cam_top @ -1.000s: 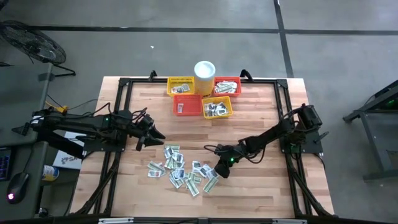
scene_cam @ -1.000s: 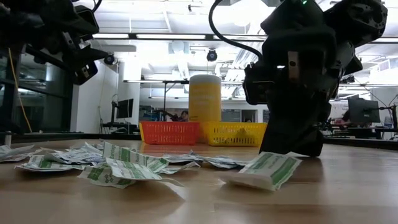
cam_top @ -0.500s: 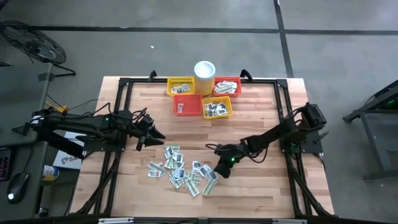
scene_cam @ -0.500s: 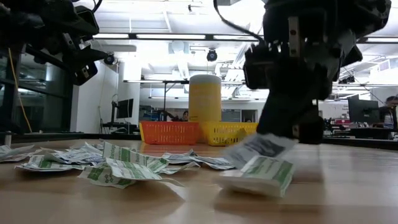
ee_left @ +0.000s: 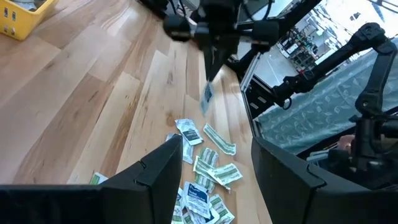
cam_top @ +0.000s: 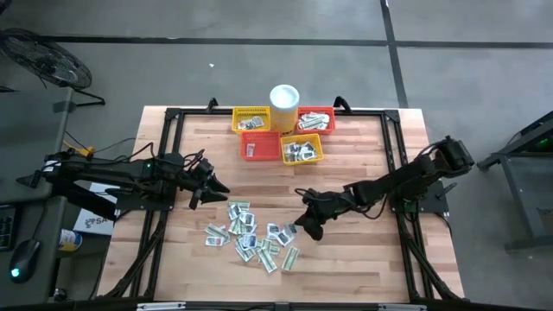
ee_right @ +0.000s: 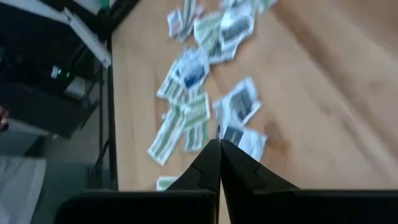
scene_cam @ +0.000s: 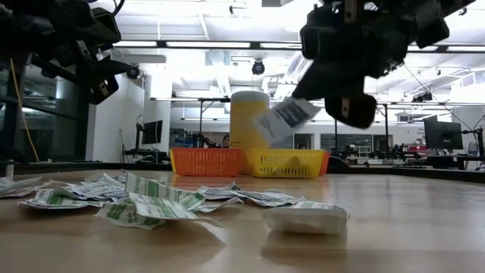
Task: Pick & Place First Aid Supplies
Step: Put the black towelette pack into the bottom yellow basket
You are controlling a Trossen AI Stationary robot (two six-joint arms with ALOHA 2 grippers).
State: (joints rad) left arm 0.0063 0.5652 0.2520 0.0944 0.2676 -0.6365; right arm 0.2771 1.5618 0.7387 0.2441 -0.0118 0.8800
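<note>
The first aid supplies (cam_top: 253,238) lie as a loose pile of small white and green-printed sachets at the table's near middle, flat on the wood. One thicker packet (scene_cam: 307,218) lies apart at the pile's right. My right gripper (cam_top: 307,228) hangs above the pile's right end, shut on one dark-printed sachet (scene_cam: 286,118). My left gripper (cam_top: 216,186) waits open above the table's left side, left of the pile, with nothing between its fingers (ee_left: 163,167). My right gripper pinches the sachet by one end (scene_cam: 314,105) between its two shut fingers (ee_right: 210,155). The fingers slant down from the table's right side. The sachet sticks out tilted below the fingertips, lifted clear of the table and of the pile.
At the far middle stand several small mesh baskets, yellow (cam_top: 251,119) and red-orange (cam_top: 315,118) behind, red (cam_top: 260,146) and yellow (cam_top: 301,149) in front, with sachets in them. A yellow tub with a white lid (cam_top: 284,97) stands between the far two. Bare wood lies right of the pile.
My right gripper has risen from the pile's right end and tipped nearer to level, staying shut. The dark-printed sachet has come up with it, lifted clear of the table. The thicker green-printed packet beneath it has stayed on the wood.
</note>
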